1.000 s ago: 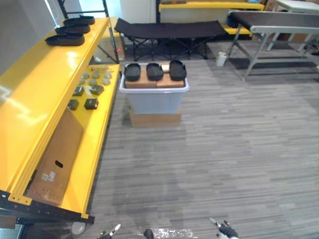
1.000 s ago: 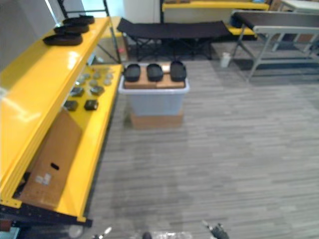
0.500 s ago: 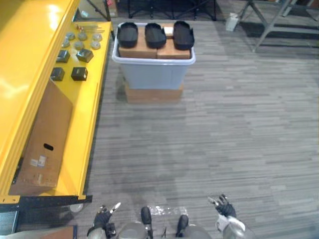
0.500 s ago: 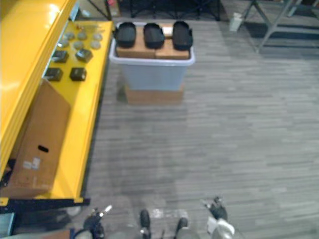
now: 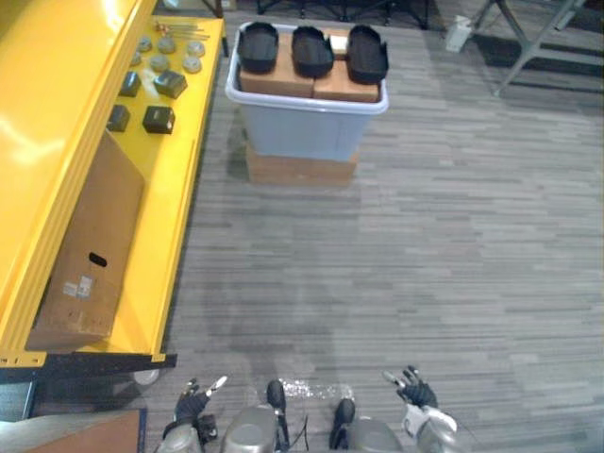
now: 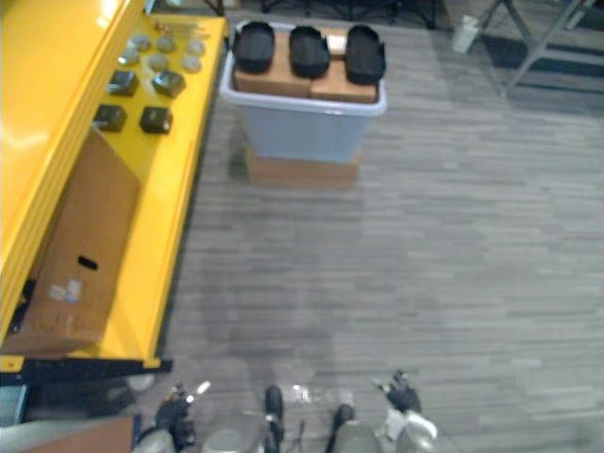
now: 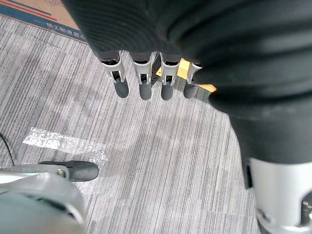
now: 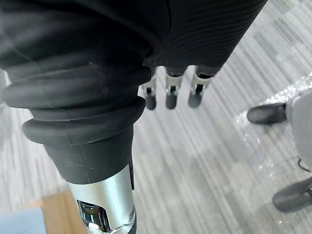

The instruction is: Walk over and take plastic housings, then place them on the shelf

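Three black oval plastic housings (image 5: 311,49) lie side by side on brown boxes in a grey-blue tub (image 5: 307,127) far ahead. The tub stands on a flat cardboard box (image 5: 300,170). Beside it on the left runs the yellow shelf (image 5: 179,203). My left hand (image 5: 192,408) hangs low at the bottom edge, its fingers (image 7: 141,83) straight and holding nothing. My right hand (image 5: 416,391) hangs the same way, its fingers (image 8: 170,95) relaxed over the carpet. Both hands are far from the tub.
Small dark and grey parts (image 5: 156,118) lie on the yellow shelf's lower level, and a large cardboard box (image 5: 90,255) leans there. A grey table frame (image 5: 533,38) and a white container (image 5: 459,33) stand at the far right. Grey carpet stretches from me to the tub.
The camera has tipped down and moved nearer: the tub and shelf look larger and the far room has left the view. Both hands still hang empty.
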Controlling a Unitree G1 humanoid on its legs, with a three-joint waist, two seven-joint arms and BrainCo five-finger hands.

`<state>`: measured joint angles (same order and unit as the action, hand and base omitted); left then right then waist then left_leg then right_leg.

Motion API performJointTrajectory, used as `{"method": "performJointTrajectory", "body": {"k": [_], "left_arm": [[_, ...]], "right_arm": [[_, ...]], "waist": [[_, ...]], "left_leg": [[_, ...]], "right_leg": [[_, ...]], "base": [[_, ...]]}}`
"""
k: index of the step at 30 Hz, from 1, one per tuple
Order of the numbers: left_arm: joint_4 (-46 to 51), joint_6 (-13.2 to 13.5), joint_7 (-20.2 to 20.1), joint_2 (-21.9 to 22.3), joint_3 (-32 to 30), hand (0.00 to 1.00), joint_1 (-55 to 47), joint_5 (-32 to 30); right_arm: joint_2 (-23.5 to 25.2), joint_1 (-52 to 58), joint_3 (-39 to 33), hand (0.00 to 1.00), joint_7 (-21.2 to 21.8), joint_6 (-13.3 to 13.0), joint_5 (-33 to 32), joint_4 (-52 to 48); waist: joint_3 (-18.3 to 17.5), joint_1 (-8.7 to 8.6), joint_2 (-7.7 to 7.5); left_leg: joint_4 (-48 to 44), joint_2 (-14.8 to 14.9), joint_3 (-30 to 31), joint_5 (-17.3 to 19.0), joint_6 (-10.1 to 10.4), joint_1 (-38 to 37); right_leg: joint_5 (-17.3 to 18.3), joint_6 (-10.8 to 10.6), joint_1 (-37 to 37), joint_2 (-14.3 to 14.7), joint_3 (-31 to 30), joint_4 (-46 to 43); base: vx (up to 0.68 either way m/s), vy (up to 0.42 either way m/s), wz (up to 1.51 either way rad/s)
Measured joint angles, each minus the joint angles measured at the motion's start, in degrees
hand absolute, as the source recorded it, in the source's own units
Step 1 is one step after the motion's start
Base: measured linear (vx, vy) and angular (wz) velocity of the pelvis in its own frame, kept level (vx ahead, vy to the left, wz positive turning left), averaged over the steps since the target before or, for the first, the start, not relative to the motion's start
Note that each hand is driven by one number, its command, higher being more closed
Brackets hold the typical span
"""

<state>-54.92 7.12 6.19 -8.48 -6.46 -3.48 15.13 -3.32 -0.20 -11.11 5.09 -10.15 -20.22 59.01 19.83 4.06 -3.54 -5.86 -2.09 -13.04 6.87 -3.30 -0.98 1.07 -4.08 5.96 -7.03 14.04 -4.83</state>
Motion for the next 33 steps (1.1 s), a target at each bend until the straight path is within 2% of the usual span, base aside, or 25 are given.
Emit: {"method": "performJointTrajectory", "body": {"k": [4, 5, 7, 9, 10, 11, 12, 13, 15, 17, 19, 20, 21, 22, 24, 25, 26, 28, 30, 31, 33], "left_arm": [[0.0, 0.0, 0.0, 0.0, -0.3, 0.00, -0.9, -0.4], [0.0, 0.0, 0.0, 0.0, -0.6, 0.00, -1.4, -0.4], [-0.2, 0.0, 0.1, 0.3, -1.6, 0.00, -2.1, -0.5], [-0.3, -0.1, 1.0, 0.3, -1.7, 0.00, -3.5, -2.4], [-0.4, -0.1, 1.4, 0.3, -1.8, 0.00, -3.7, -2.6], [-0.4, -0.1, 2.0, 0.2, -1.9, 0.00, -4.0, -2.6], [-0.5, -0.2, 2.4, 0.0, -2.3, 0.00, -3.8, -2.5], [-0.6, -0.3, 2.5, 0.0, -2.5, 0.00, -3.8, -2.5], [-0.7, -0.3, 2.5, -0.6, -2.5, 0.00, -3.3, -2.3], [-0.7, -0.2, 2.5, -0.7, -2.4, 0.00, -2.8, -1.7], [-0.5, 0.1, 2.5, 0.4, -2.2, 0.00, -1.7, -1.5], [-0.5, 0.2, 2.5, 0.7, -1.6, 0.00, -1.6, -1.2], [-0.4, 0.3, 2.6, 0.8, -1.1, 0.00, -1.6, 0.9], [-0.4, 0.3, 2.7, 1.7, -1.1, 0.00, -1.7, 2.7], [-0.5, 0.1, 2.9, 2.8, -1.2, 0.00, -2.7, 3.0], [-0.4, -0.4, 2.9, 4.2, -1.2, 0.00, -2.8, 3.0], [-0.7, -1.3, 3.0, 5.5, -1.8, 0.00, -2.7, 4.8], [-0.8, -2.3, 3.1, 5.6, -2.2, 0.00, -2.8, 5.3], [-0.3, -3.0, 3.3, 5.6, -2.6, 0.00, -3.7, 5.0], [-0.2, -3.0, 3.3, 5.6, -2.7, 0.00, -4.1, 4.7], [-0.3, -3.7, 2.6, 6.1, -6.6, 0.00, -7.2, 2.7]], "right_arm": [[0.0, 0.3, 0.0, 0.00, 0.1, 1.0, 0.1, 0.1], [0.0, 0.4, 0.0, 0.00, 0.1, 1.4, 0.1, 0.1], [-0.1, 0.6, 0.0, 0.00, 0.2, 1.7, 0.0, 0.1], [0.0, 2.3, -0.3, 0.00, 0.6, 2.8, 0.0, 0.3], [0.0, 2.8, -0.4, 0.00, 1.1, 3.2, 0.1, 0.5], [0.3, 3.4, -0.4, 0.00, 1.8, 4.0, 0.2, 1.0], [0.4, 3.7, -1.3, 0.00, 2.6, 4.1, 0.3, 1.0], [0.3, 3.8, -1.2, 0.00, 3.0, 4.0, 0.5, 1.1], [0.0, 4.2, -1.0, 0.00, 5.1, 3.8, 1.6, 1.6], [0.0, 5.2, -0.9, 0.00, 6.1, 3.9, 3.5, 2.1], [0.1, 6.7, -1.1, 0.00, 6.6, 4.4, 3.5, 3.2], [0.0, 7.0, -1.1, 0.00, 6.6, 4.6, 3.6, 3.3], [-0.2, 7.4, -1.1, 0.00, 6.6, 4.9, 3.6, 3.8], [-1.1, 7.5, -1.1, 0.00, 6.3, 4.8, 3.4, 4.3], [-2.4, 7.7, -1.0, 0.00, 5.8, 4.7, 3.4, 4.8], [-3.6, 7.8, -0.9, 0.00, 5.2, 3.9, 3.0, 5.3], [-4.4, 7.7, -1.0, 0.00, 4.7, 3.4, 3.1, 5.3], [-5.2, 7.0, -1.1, 0.00, 4.7, 2.6, 4.1, 5.2], [-5.9, 4.8, -1.1, 0.00, 4.7, 0.7, 5.5, 4.6], [-6.0, 4.0, -1.1, 0.00, 4.6, 0.1, 5.5, 4.3], [-6.2, 2.0, -1.2, 0.00, 3.4, -0.9, 6.0, 2.7]], "waist": [[0.0, 0.13, -0.85], [0.0, 0.33, -1.61], [0.5, 0.20, -1.33], [0.5, -0.57, -1.08], [0.5, -0.69, -1.05], [0.5, -0.77, -0.71], [0.5, -0.82, -0.67], [0.6, -0.96, -0.41], [0.3, -1.04, -0.39], [-0.2, -1.24, -1.15], [-0.6, -1.51, -1.17], [-1.7, -1.71, -1.11], [-2.6, -1.76, -0.72], [-3.4, -2.34, 0.76], [-6.0, -2.86, 2.92], [-7.0, -3.03, 4.43], [-6.5, -2.68, 5.15], [-6.3, -2.31, 5.74], [-6.2, -0.21, 5.61], [-6.1, 0.32, 5.56], [-5.6, 1.94, 5.42]], "left_leg": [[-0.9, -0.5, -0.8, 0.2, -0.2, 0.0], [-1.8, -1.0, -1.8, 1.0, -0.2, 0.2], [-6.0, -0.4, -2.4, 3.2, -0.2, 1.2], [-12.5, 1.3, -2.2, 7.6, -1.0, 2.6], [-13.3, 1.8, -2.0, 8.5, -1.5, 2.4], [-14.3, 3.1, -1.9, 9.5, -1.6, 1.7], [-14.8, 4.3, -1.9, 10.5, -1.2, 0.7], [-15.2, 5.1, -1.9, 10.9, -1.0, 0.4], [-17.0, 8.5, -1.2, 12.7, 0.9, -1.2], [-17.7, 9.0, -0.2, 13.4, 2.6, -2.2], [-18.5, 9.1, 1.5, 14.6, 4.5, -3.3], [-18.2, 9.1, 1.8, 15.0, 5.3, -3.4], [-17.1, 9.1, 2.2, 15.6, 6.2, -4.1], [-15.9, 9.7, 3.2, 16.0, 7.2, -4.9], [-19.1, 11.7, 3.8, 15.2, 9.4, -3.7], [-27.4, 13.1, 3.6, 12.3, 12.1, 0.7], [-35.4, 14.3, 3.2, 11.3, 11.7, 5.0], [-36.1, 13.0, 3.3, 11.5, 11.3, 6.5], [-28.9, 8.2, 4.2, 11.3, 11.0, 9.8], [-26.2, 7.0, 4.9, 11.0, 10.7, 10.9], [-11.7, 3.5, 6.8, 3.9, 9.3, 13.5]], "right_leg": [[2.0, -0.4, 0.0, -0.7, -1.2, 0.0], [4.1, -1.3, 0.0, -1.6, -2.0, -0.1], [6.7, -2.0, -1.4, -2.2, -3.0, -3.3], [8.9, -3.5, -2.4, -2.3, -3.3, -9.3], [9.1, -3.8, -2.5, -2.2, -3.3, -11.1], [9.2, -3.7, -4.5, -1.7, -2.7, -15.1], [10.2, -2.3, -5.5, -1.4, -1.6, -14.6], [10.3, -2.0, -6.4, -1.2, -1.3, -14.5], [8.9, -3.1, -9.1, 0.3, -1.2, -11.1], [5.5, -3.0, -10.1, 0.1, -1.2, -8.1], [1.2, -2.6, -10.7, 0.0, -1.6, -6.6], [0.5, -1.7, -11.6, 0.1, -1.6, -6.7], [0.7, -1.3, -12.1, 0.6, -1.2, -7.1], [-0.6, 0.6, -11.9, 1.5, -1.2, -7.9], [-1.1, 1.9, -11.7, 2.7, 0.4, -8.1], [-0.9, 3.0, -10.7, 3.4, 1.0, -6.9], [-1.0, 3.3, -7.3, 3.7, 1.6, -4.3], [-0.7, 3.8, -3.2, 3.5, 1.7, -1.6], [0.2, 4.8, 0.4, 2.7, 0.6, 1.2], [0.9, 5.2, 0.7, 2.5, 0.1, 1.4], [3.5, 4.2, 3.2, 2.7, -0.3, 1.5]], "base": [[-0.09, -0.027, -0.13], [-0.08, -0.022, -0.29], [-0.08, -0.005, -0.25], [-0.02, 0.010, -0.08], [0.03, 0.025, -0.06], [-0.02, 0.063, -0.11], [-0.07, 0.067, -0.09], [-0.06, 0.038, -0.02], [0.05, -0.039, 0.11], [0.12, -0.079, 0.32], [0.30, -0.197, 0.46], [0.33, -0.212, 0.25], [0.36, -0.243, 0.26], [0.37, -0.261, 0.35], [0.38, -0.239, 0.34], [0.39, -0.226, 0.23], [0.38, -0.241, 0.17], [0.35, -0.184, -0.03], [0.31, -0.103, -0.29], [0.28, -0.003, -0.28], [0.25, 0.052, -0.16]]}}
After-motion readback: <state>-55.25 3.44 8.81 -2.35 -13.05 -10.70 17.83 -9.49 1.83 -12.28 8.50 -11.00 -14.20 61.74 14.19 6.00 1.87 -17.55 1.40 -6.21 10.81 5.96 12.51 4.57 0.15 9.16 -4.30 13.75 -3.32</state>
